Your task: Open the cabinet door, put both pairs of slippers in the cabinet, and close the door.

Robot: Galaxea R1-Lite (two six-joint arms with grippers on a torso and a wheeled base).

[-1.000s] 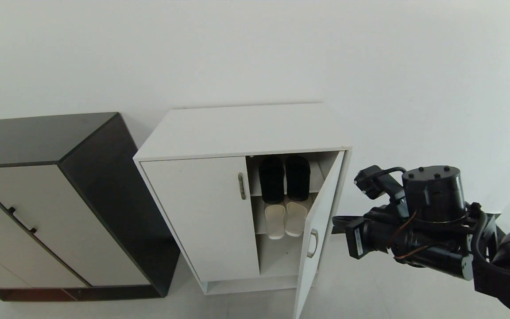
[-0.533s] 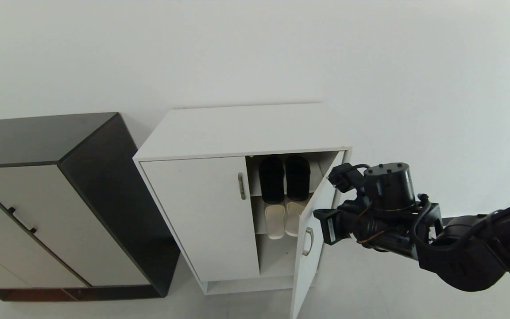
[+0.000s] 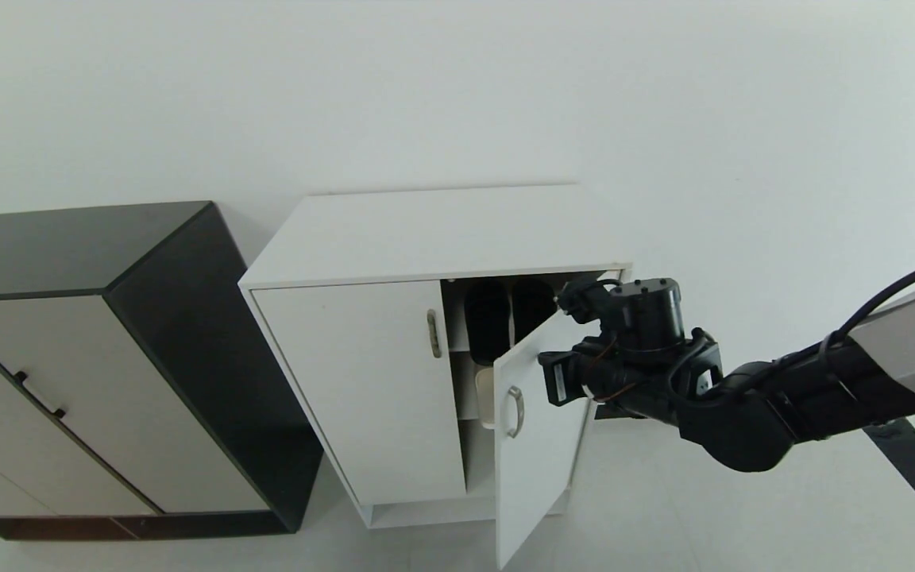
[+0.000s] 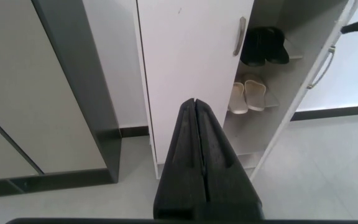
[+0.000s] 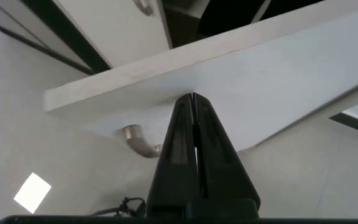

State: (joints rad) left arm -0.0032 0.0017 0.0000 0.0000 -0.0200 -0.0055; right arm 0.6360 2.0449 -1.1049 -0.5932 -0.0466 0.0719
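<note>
- Floor point(image 3: 664, 516): white cabinet point(image 3: 434, 230) stands on it, dark cabinet point(image 3: 68, 246) just beside, at 9 o'clock.
- Upper shelf point(image 4: 294, 56): black slippers point(image 4: 265, 46).
- Shelf below point(image 4: 273, 99): pale slippers point(image 4: 250, 94).

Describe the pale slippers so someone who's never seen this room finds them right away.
Find the white cabinet standing beside the black-sided cabinet and look behind its half-open right door. The cream slippers lie side by side on the shelf just below the black slippers; they are the only pale pair inside.
</note>
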